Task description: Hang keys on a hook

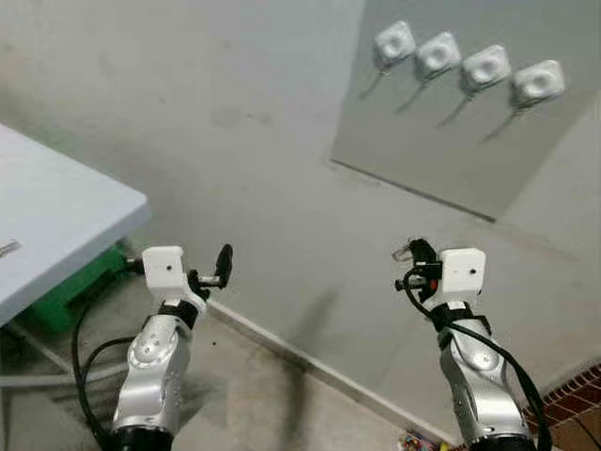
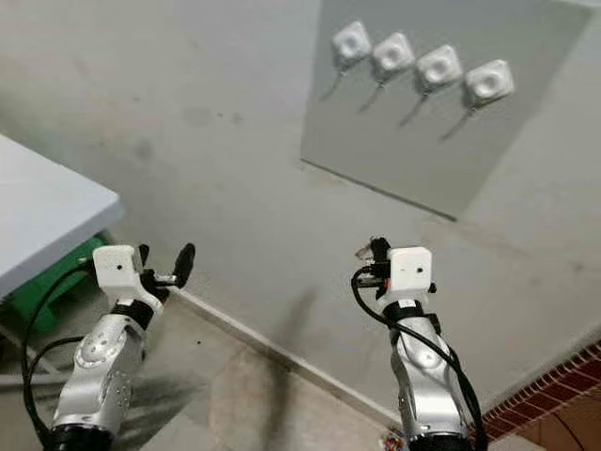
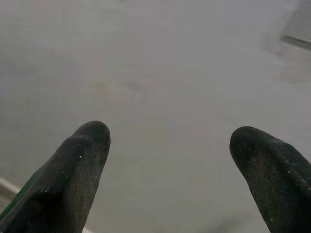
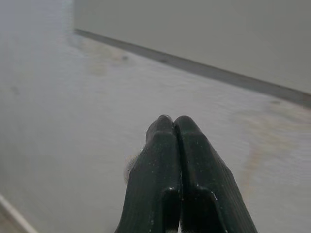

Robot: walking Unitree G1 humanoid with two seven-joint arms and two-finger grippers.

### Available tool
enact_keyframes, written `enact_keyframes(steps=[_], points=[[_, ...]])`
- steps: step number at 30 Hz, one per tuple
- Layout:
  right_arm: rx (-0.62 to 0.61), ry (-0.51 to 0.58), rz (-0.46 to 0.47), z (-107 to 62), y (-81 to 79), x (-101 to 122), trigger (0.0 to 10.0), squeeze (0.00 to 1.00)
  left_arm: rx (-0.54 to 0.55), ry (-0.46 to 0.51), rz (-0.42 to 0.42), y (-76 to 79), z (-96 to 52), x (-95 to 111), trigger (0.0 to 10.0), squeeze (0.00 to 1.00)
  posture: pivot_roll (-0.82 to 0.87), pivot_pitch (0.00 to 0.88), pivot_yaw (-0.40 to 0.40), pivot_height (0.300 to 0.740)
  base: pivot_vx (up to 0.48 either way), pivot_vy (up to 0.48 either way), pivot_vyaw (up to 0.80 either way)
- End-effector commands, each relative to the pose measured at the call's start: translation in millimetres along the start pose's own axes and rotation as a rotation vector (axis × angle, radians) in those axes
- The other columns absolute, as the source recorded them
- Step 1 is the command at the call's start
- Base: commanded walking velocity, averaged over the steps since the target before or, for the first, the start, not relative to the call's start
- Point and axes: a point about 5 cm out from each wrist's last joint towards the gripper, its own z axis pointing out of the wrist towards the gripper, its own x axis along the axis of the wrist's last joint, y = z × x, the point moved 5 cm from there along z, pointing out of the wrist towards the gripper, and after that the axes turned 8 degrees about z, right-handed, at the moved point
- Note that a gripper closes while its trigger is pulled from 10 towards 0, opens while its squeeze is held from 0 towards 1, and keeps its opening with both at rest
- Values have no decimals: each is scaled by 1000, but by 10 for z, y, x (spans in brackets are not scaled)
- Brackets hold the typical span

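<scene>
Below the grey wall panel (image 1: 441, 141) with four white hooks (image 1: 470, 68), the right gripper (image 1: 413, 254) pinches what may be thin metal keys (image 1: 402, 250); left gripper (image 1: 211, 272) wide, idle. Raise, align ring over one hook.

Four white hooks (image 1: 467, 64) sit in a row on one grey panel (image 1: 423, 141) on the wall. Below, two silver arms reach up, one left end effector (image 1: 214, 272) and one right end effector (image 1: 414, 257). One pale surface (image 1: 56, 216) stands alongside, with one green box (image 1: 70, 291) beneath.
</scene>
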Motion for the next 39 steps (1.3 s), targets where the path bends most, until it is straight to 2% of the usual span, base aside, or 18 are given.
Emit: enact_keyframes(steps=[1,13,19,27,39], points=[[8,12,-8,19,-7,45,10000,0,-3,3,10,2,-13,16,10000,0,13,48,-68,740,0,0,-744],[19,7,-14,12,-20,39,10000,0,-28,0,-13,54,-17,1,10000,0,11,38,-71,740,0,0,-742],[22,7,-14,15,-28,37,10000,0,-32,-6,-10,64,-13,-12,10000,0,10,33,-70,740,0,434,-743],[20,7,-16,18,-31,39,10000,0,-13,-13,1,43,0,-14,10000,0,9,36,-70,740,0,0,-710],[-3,1,-20,-10,-19,14,10000,0,-29,-29,40,41,-17,-23,10000,0,6,56,-64,740,0,0,0]])
